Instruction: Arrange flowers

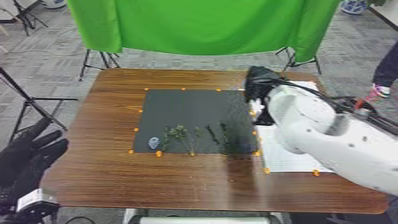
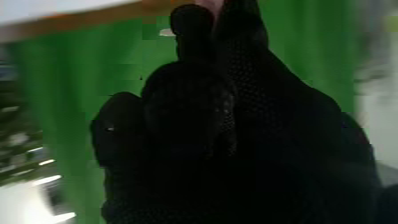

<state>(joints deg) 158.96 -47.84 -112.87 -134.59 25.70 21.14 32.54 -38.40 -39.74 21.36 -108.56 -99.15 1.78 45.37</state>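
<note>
No words, numbers or signs are showing clearly enough to read.
</note>
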